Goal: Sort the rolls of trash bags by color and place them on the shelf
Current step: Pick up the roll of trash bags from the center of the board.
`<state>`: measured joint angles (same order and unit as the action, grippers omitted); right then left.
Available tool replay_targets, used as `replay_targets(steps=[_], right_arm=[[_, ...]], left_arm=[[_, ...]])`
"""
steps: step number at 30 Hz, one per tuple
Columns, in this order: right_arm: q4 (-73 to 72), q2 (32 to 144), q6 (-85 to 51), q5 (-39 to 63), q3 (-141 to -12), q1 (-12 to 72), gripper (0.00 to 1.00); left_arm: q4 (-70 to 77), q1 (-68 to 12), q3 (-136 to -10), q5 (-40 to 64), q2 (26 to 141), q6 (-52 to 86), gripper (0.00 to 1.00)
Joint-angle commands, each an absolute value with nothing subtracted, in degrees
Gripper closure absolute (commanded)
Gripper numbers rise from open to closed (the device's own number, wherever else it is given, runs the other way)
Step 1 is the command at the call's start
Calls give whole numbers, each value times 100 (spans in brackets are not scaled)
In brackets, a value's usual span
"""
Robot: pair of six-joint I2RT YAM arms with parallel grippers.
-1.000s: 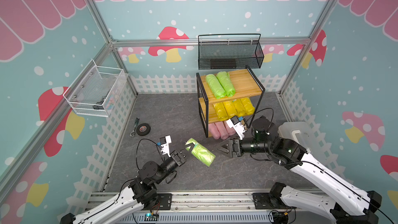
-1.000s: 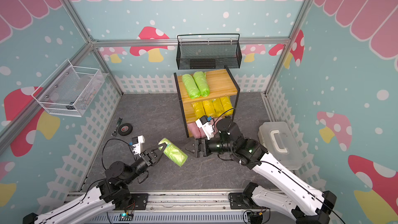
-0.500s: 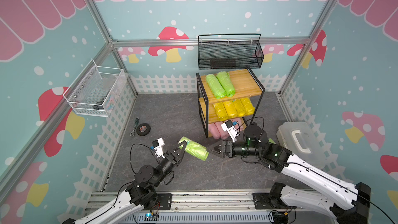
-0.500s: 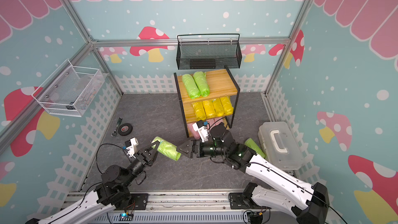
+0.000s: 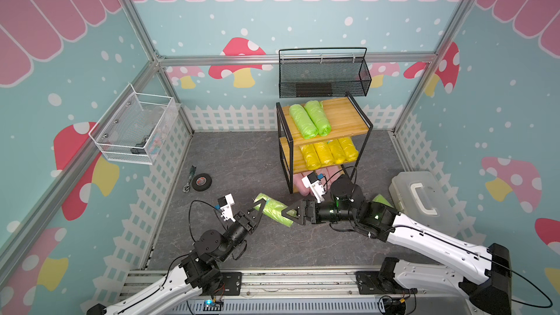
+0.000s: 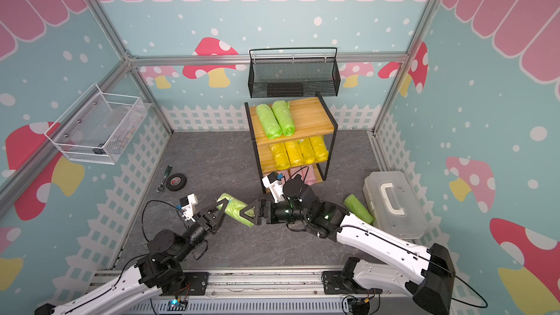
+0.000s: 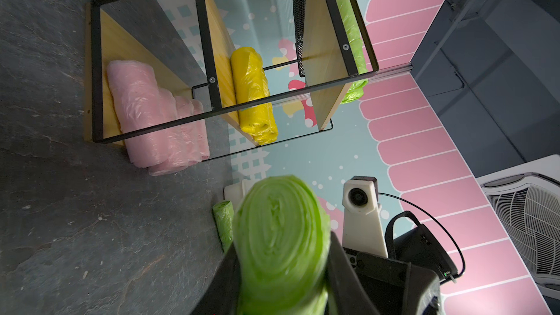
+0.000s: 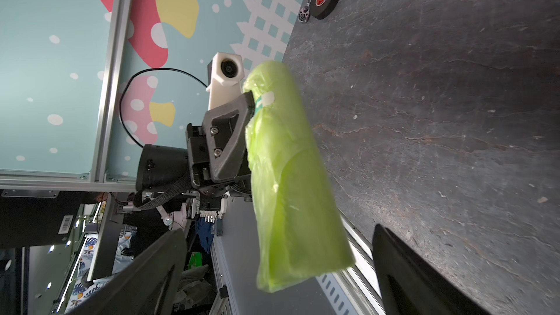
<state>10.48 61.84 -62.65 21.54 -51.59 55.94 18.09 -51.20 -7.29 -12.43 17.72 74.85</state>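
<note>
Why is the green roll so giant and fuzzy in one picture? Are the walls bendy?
Left wrist view: the green roll is right at the lens, so it looks huge and soft, while the shelf is sharp. Right wrist view: the right gripper shows as dark blurry fingers at the edge. Both top views: the wide lens makes the metal posts lean outward.

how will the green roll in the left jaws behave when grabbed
Probably squashy: the green roll has crinkled film, loose at its free end. Likely light, since the left jaws hold it out by one end. Round, so it may roll if dropped.
</note>
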Motion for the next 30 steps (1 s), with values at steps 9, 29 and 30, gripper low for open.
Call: replay_targets(steps=[9, 29, 30], right_arm=[[336, 6547, -6784, 1860, -4955, 5764, 1], [-637, 6936, -7313, 1511, -4623, 5924, 53], [-738, 6967, -7366, 1556, -4605, 5924, 55]], left_arm=[[2039, -5142, -879, -1233, 1705, 7524, 100], [2008, -5139, -888, -1261, 1703, 7519, 100], [2021, -5142, -892, -1261, 1714, 7523, 100]])
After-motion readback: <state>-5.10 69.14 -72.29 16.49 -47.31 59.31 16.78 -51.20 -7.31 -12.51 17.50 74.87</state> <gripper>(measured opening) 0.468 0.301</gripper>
